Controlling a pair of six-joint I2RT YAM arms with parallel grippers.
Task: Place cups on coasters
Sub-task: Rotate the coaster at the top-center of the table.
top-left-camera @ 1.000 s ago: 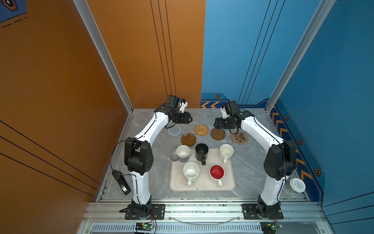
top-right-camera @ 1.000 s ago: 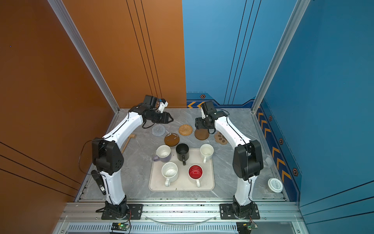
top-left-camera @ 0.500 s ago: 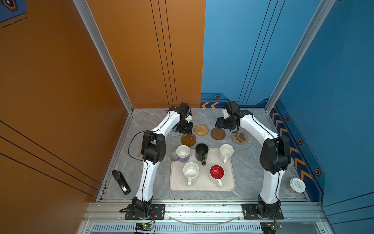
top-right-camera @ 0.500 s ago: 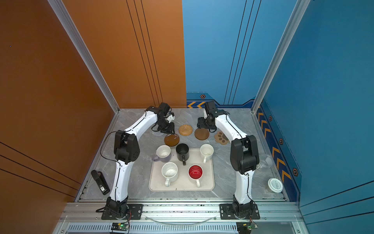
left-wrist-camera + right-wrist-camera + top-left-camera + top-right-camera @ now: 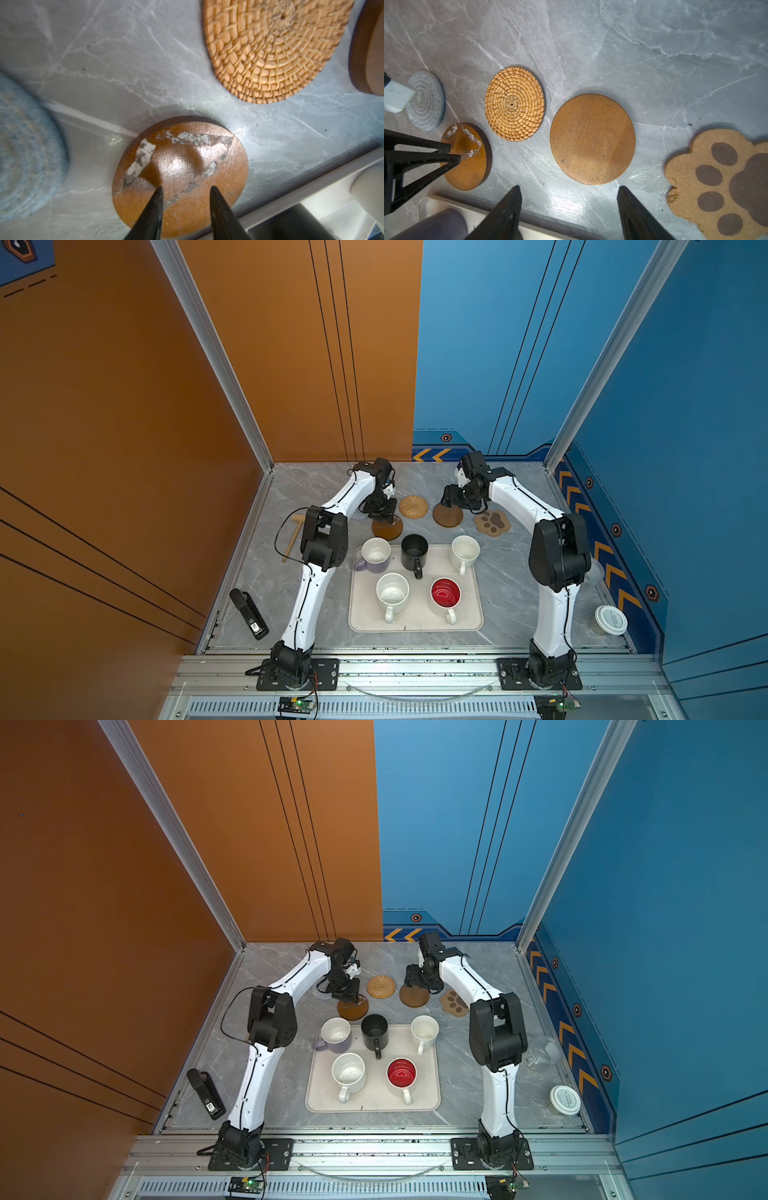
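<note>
Left wrist view: left gripper jaws a little apart, tips over shiny brown coaster.
Right wrist view: right gripper jaws wide apart, holding nothing.

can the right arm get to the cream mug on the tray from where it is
Probably yes. The right tool is open and empty above the plain brown coaster. The cream mug stands upright at the tray corner nearest that arm, nothing lies between, and the black mug stands apart.

Marble table bears five coasters, tray, jar.
</note>
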